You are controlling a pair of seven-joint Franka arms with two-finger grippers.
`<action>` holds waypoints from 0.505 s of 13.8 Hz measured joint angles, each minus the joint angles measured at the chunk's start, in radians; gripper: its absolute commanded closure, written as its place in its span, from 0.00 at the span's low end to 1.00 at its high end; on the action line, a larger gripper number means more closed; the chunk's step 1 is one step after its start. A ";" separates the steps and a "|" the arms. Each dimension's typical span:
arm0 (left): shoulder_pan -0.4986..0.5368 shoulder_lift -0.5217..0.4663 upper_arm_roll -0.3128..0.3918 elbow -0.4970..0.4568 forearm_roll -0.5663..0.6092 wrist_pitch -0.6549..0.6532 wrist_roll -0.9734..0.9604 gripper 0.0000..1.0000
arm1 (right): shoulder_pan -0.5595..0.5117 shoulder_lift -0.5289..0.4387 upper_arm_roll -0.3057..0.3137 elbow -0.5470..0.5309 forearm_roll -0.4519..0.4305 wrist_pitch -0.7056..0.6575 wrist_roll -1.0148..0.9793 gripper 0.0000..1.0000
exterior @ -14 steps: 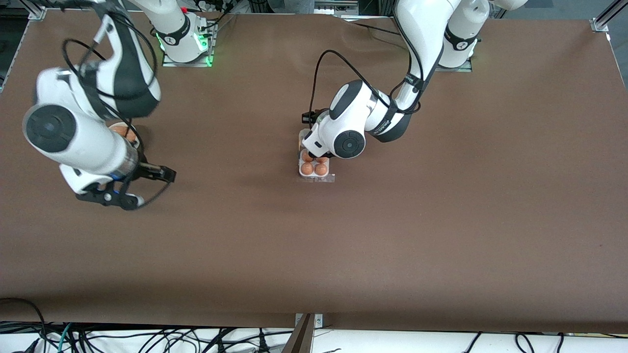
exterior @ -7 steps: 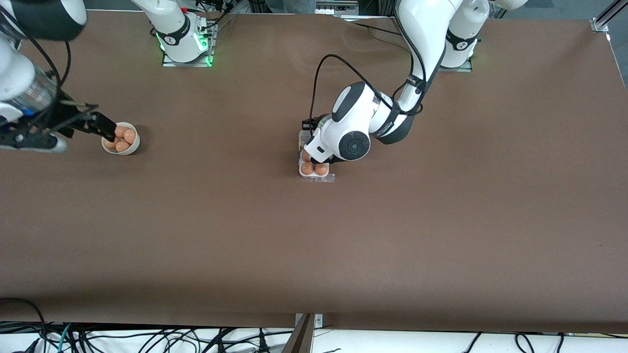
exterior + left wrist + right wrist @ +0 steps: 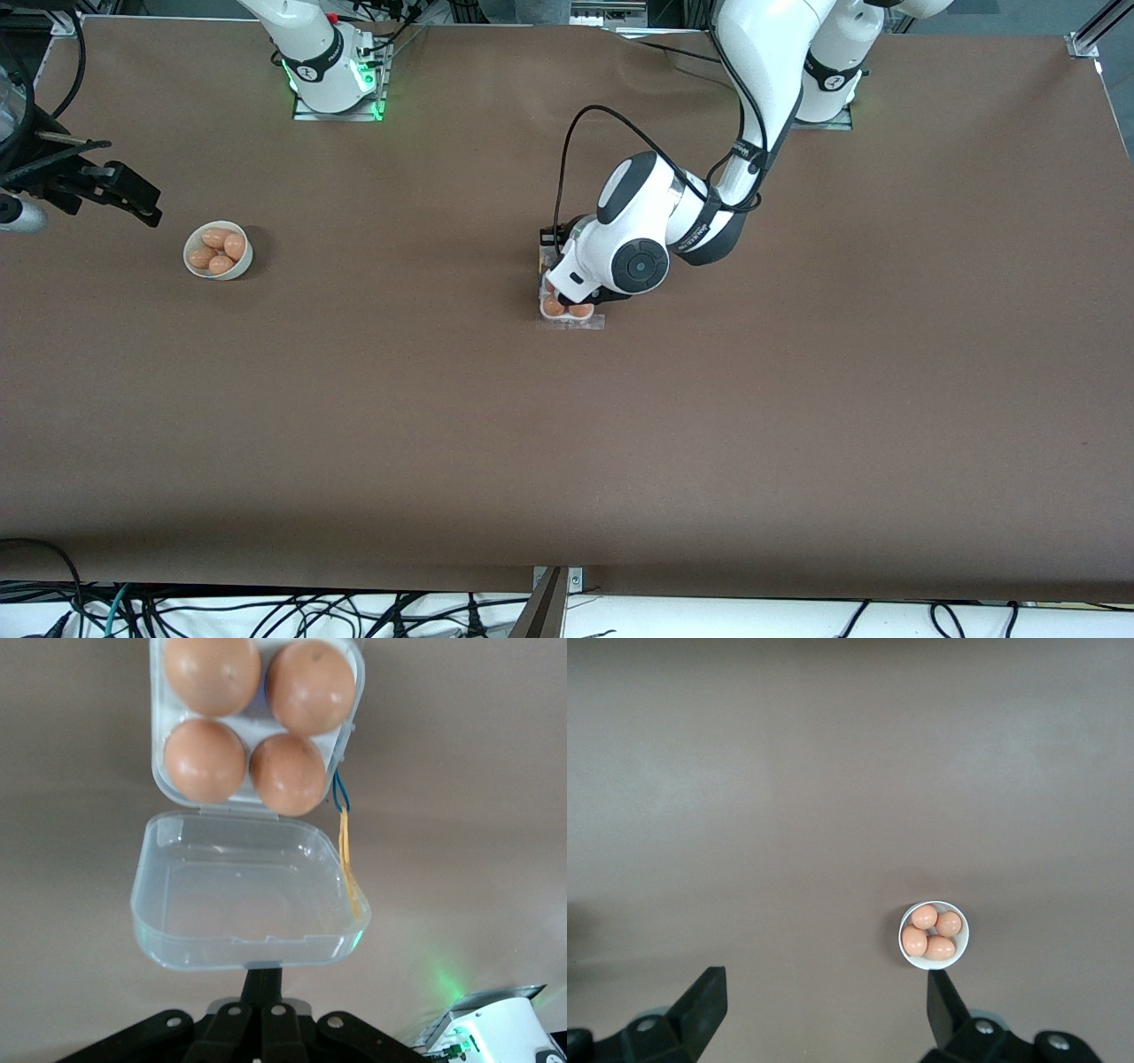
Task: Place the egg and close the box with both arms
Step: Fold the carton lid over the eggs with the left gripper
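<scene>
**Box full, lid lying open**

L wrist view is showing what front view is hiding: box [image 3: 252, 722] w/ four eggs [image 3: 287, 773] in cells, clear lid [image 3: 244, 904] flat open on tabletop [image 3: 797, 399]. Left end effector [image 3: 262, 979], fingers together, is sitting at lid's free edge. Right end effector [image 3: 824, 997], fingers apart, empty, is hanging up over tabletop near bowl [image 3: 934, 935] of eggs at right arm's end.

You see the box [image 3: 251, 815] mid-table, clear lid [image 3: 248, 904] hinged open flat, four orange-brown eggs [image 3: 288, 773] filling its cells.
</scene>
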 measured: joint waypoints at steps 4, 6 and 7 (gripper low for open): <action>0.001 0.015 0.025 0.025 0.000 0.000 0.000 1.00 | -0.018 0.001 -0.011 0.000 0.061 0.000 0.000 0.00; 0.001 0.019 0.032 0.034 0.000 0.001 -0.001 1.00 | -0.019 0.002 -0.012 0.000 0.064 0.000 0.000 0.00; 0.001 0.019 0.040 0.041 0.000 0.001 -0.001 1.00 | -0.019 0.004 -0.012 0.000 0.065 0.001 -0.001 0.00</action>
